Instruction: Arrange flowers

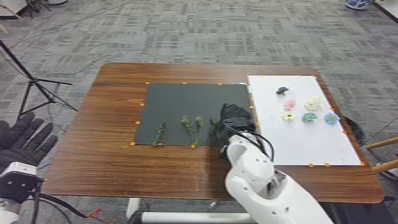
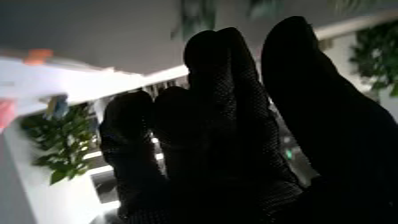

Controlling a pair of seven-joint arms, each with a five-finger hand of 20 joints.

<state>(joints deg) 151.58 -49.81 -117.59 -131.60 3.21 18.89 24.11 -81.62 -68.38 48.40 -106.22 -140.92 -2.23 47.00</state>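
The right hand (image 1: 233, 114) is over the right edge of the black mat (image 1: 182, 97), near the white sheet (image 1: 289, 145); its fingers are extended, some side by side, with the thumb apart from them. The left hand (image 1: 22, 140) is beyond the left edge of the bench (image 1: 93, 165), its fingers straight and spread apart.

The mat and the sheet lie side by side on the bench, the sheet toward its right edge, with orange tabs (image 1: 193, 146) along their borders. On the part of the mat toward the bench's near edge, a thin green sprig (image 1: 160, 134) lies left of a forked green sprig (image 1: 192, 127).

The flowers are on the sheet, toward the bench's far right corner: a pink flower (image 1: 290, 104) and a cream flower (image 1: 314, 103), then a yellow flower (image 1: 288, 116), a pale green flower (image 1: 309, 117) and a blue flower (image 1: 331, 118) just nearer. A small dark piece (image 1: 282, 91) lies beyond them.
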